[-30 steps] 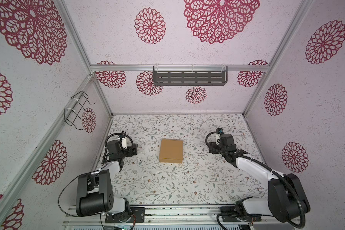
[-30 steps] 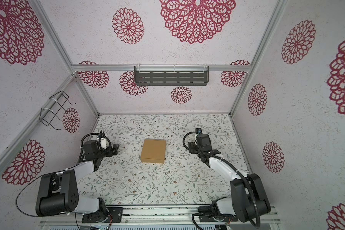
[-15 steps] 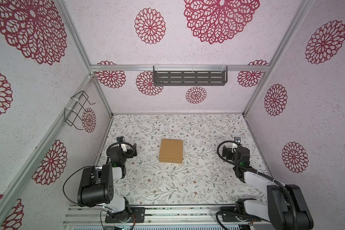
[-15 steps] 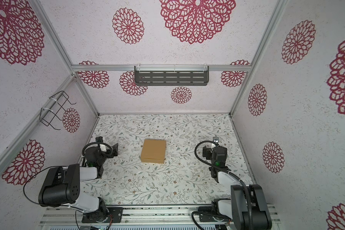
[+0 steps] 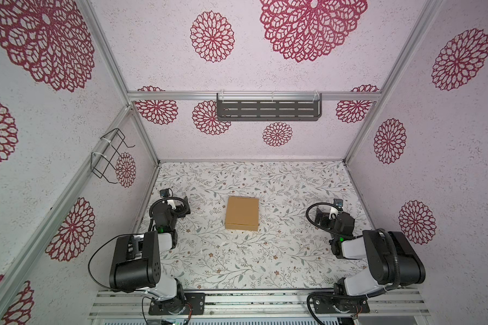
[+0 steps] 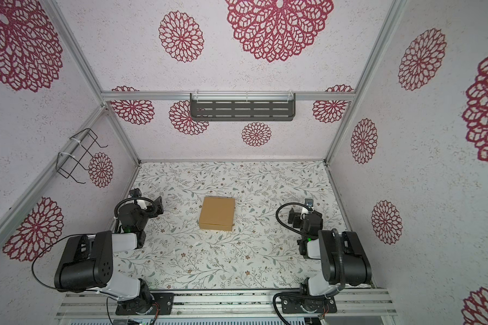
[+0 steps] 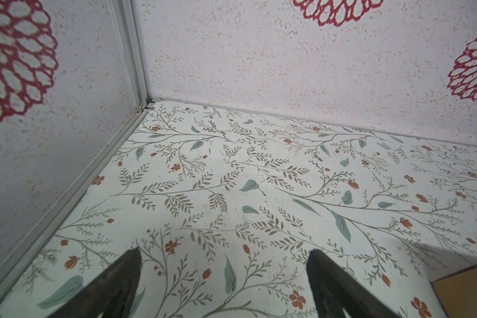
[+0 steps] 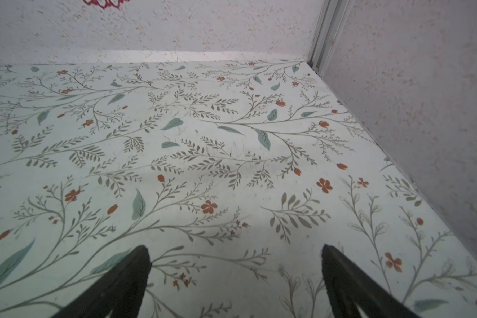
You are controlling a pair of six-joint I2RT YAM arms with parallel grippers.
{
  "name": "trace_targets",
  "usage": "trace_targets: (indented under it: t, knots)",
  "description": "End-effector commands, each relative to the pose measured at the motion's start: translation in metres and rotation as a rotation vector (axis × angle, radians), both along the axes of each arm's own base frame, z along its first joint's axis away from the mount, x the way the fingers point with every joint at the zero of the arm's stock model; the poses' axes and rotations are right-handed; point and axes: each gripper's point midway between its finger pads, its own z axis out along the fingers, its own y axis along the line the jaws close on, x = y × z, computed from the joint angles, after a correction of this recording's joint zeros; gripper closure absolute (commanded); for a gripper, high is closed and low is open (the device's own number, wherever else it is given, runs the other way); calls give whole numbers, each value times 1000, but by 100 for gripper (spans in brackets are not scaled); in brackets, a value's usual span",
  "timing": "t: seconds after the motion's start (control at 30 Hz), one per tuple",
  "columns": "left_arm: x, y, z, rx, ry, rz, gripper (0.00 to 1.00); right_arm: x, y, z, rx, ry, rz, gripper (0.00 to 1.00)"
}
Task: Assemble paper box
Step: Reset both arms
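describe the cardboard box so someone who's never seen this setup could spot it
Start at the table with the floral print. Near its middle, between the open left gripper and open right gripper, lies the paper box. It is the only plain tan thing, flat and rectangular, touching neither gripper.

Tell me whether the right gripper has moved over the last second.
Yes. In a top view the right gripper has drawn back from the box, which lies where it was, toward the right wall and the robot's base.
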Motion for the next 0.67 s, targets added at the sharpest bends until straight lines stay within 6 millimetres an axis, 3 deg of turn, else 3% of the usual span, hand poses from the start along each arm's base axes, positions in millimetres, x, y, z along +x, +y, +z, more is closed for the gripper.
trace_targets:
  t: [0.0, 0.63]
  knots:
    - [2, -1, 7, 20, -18, 13, 3, 12, -3, 38, 10, -154, -34, 1]
    - [-5, -4, 11, 42, -50, 22, 3, 14, -1, 39, -12, -149, -41, 1]
